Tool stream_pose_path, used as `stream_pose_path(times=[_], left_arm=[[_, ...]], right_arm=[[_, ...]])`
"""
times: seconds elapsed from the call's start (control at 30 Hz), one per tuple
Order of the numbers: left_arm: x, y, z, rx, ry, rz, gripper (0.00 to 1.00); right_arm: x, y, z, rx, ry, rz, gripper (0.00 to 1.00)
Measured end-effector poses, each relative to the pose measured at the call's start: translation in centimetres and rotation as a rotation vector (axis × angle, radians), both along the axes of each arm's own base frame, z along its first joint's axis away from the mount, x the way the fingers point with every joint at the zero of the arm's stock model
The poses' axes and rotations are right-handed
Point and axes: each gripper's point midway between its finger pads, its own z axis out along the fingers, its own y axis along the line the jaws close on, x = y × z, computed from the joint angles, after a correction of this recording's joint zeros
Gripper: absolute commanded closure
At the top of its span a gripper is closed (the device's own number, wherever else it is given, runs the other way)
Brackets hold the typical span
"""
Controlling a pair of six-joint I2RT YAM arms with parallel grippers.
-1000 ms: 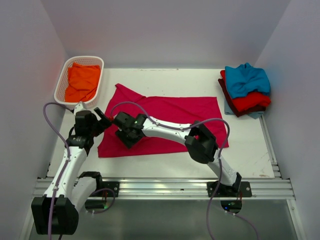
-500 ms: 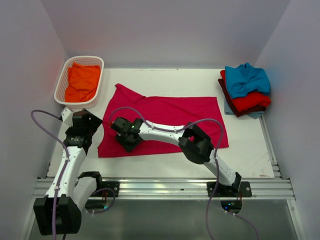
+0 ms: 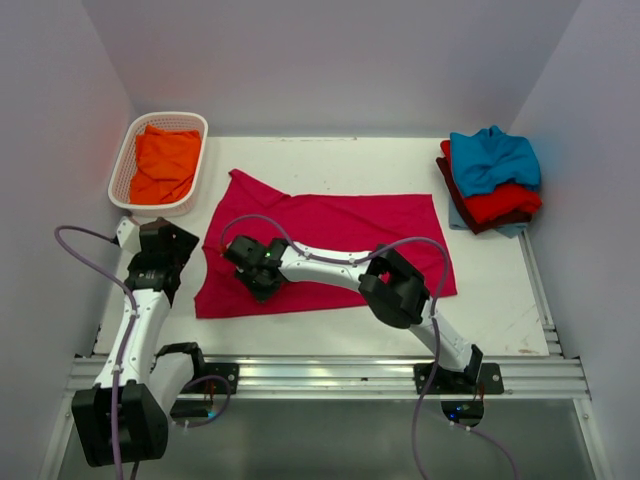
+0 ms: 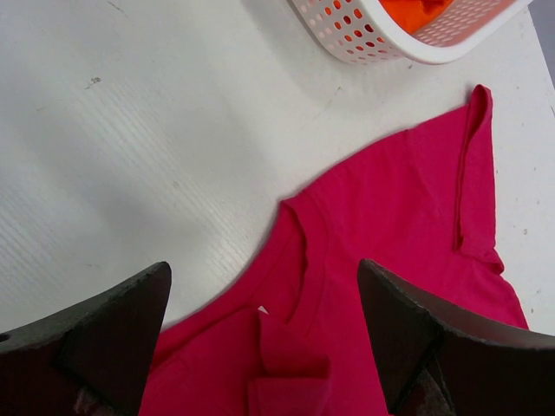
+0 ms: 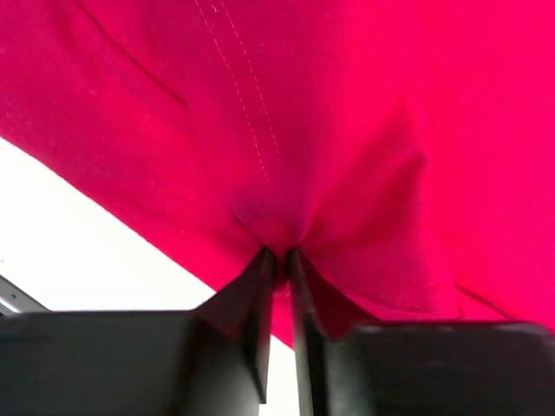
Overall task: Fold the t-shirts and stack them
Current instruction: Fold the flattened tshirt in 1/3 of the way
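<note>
A crimson-pink t-shirt (image 3: 340, 245) lies spread flat mid-table. My right gripper (image 3: 256, 280) is shut on a pinch of its cloth near the front left edge; in the right wrist view the fingertips (image 5: 282, 260) close on a bunched fold of the shirt (image 5: 347, 130). My left gripper (image 3: 192, 256) is open and empty just left of the shirt. In the left wrist view the left gripper (image 4: 269, 364) hovers over the shirt's neck (image 4: 390, 234), where a small white label (image 4: 262, 309) shows. An orange shirt (image 3: 165, 165) lies in the basket.
The white lattice basket (image 3: 125, 165) stands at the back left, also in the left wrist view (image 4: 381, 35). A stack of folded shirts at the back right has teal-blue (image 3: 490, 158) on top, then red (image 3: 500, 203) and maroon (image 3: 462, 195).
My left gripper has drawn back to the left, off the shirt's edge. My right gripper has barely moved, still holding the cloth, and the shirt's left part has bunched.
</note>
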Motion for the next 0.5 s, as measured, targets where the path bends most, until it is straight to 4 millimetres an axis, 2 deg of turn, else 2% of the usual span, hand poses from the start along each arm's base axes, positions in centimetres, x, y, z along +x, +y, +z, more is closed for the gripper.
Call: stream_pose_path(times=[0.13, 0.3, 0.5], left_arm=[[0.3, -0.3, -0.2, -0.007, 0.005, -0.024, 0.08], [0.5, -0.7, -0.5, -0.007, 0.014, -0.057, 0.09], [0.9, -1.2, -0.6, -0.003, 0.023, -0.116, 0.09]], right_arm=[[-0.1, -0.1, 0.2, -0.002, 0.0, 0.002, 0.96], [-0.2, -0.3, 0.7, -0.004, -0.001, 0.01, 0.98], [-0.2, -0.3, 3.5, 0.032, -0.024, 0.031, 0.96]])
